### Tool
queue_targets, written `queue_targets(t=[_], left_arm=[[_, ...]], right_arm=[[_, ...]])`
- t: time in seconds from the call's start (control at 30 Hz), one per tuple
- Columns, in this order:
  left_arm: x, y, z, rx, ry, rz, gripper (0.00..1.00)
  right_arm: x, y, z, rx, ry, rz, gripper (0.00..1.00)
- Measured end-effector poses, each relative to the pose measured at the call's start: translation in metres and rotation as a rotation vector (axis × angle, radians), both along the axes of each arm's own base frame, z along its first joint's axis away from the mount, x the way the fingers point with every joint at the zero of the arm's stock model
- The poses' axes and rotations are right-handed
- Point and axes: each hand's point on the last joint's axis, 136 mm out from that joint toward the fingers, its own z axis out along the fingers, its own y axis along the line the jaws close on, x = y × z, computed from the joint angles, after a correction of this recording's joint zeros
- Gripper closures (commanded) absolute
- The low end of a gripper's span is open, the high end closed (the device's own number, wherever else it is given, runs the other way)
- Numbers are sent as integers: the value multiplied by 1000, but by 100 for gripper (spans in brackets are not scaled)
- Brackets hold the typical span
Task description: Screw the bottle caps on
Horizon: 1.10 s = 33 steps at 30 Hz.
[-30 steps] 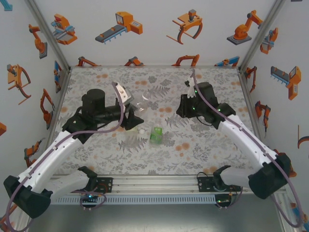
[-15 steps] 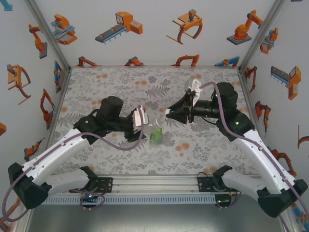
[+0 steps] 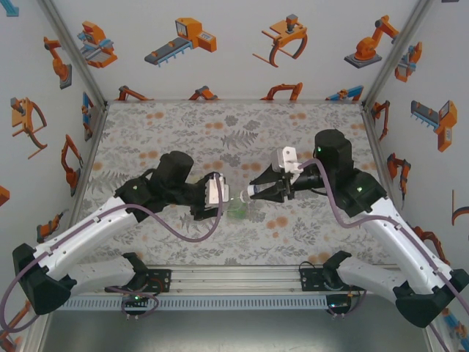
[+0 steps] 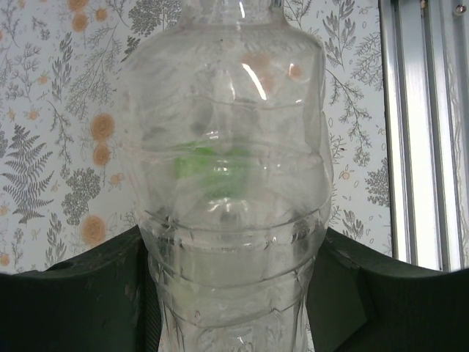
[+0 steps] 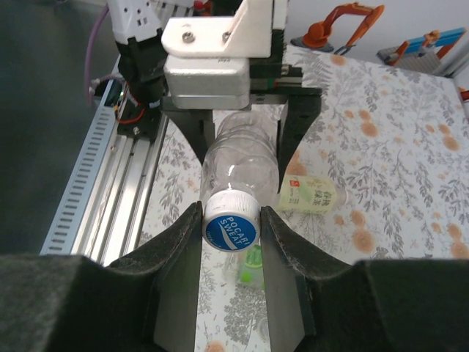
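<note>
- The left hand is clamped around the body of the unlabelled bottle. It holds it off the tabletop, roughly sideways, with the neck pointing at the other arm.
- The right hand is pinched narrow on the blue cap, 1 finger on each side. The cap is right by the mouth of that bottle, though I can't tell whether it's on it, or how far it's threaded if so.
- In the top view, both hands meet nose to nose over the middle of the tabletop, a bit toward the near edge.
- Count: 3 bottles and 1 cap that I can actually make out. 1 bottle is held and 2 are lying down.
- The green label bottle lies on its side just under the meeting point. Its green shows through the clear plastic in the left wrist view.
- The yellow label bottle lies flat just beside the held one, on the side away from the rail.
- The aluminium rail runs along the near edge, and purple cables loop off both arms.
- The 2 lying bottles are close under the hands but not touching the held bottle, as far as I can see.
</note>
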Motion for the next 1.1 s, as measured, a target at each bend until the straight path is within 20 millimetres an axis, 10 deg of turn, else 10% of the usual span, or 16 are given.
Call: queue_targets(t=[1.1], left_arm=[[1,-2,5,-15,-27,7,100]], right_arm=[[0,7,-24,-77,-142,-79,100]])
